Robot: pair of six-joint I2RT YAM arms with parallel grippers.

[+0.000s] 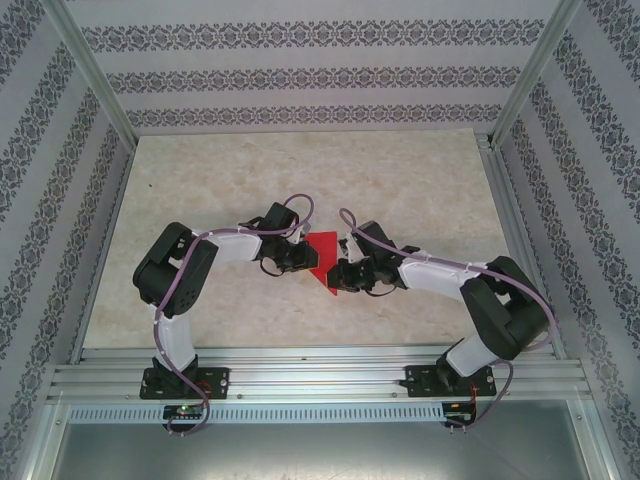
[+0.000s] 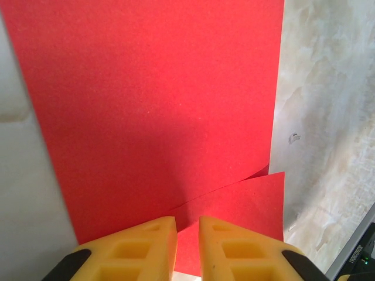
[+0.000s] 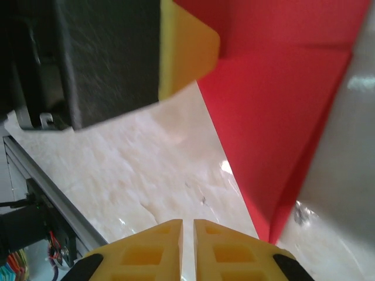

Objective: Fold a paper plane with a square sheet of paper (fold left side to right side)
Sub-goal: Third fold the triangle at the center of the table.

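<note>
Top external: the paper plane [image 1: 322, 255] is seen partly folded, further folds judged outstanding, left end effector [image 1: 302, 262] and right end effector [image 1: 340, 277] narrowed.

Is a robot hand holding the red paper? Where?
The left gripper looks slightly open over the paper plane at its near edge, pinching nothing. The right gripper, fingers nearly together, holds nothing.

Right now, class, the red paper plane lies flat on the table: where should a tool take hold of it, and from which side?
On the paper plane, probably the loose edge of the folded flap, approached low from the side of the left tool. The sheet lies flat, so only that edge, which seems slightly lifted, gives a finger room to slip under.
</note>
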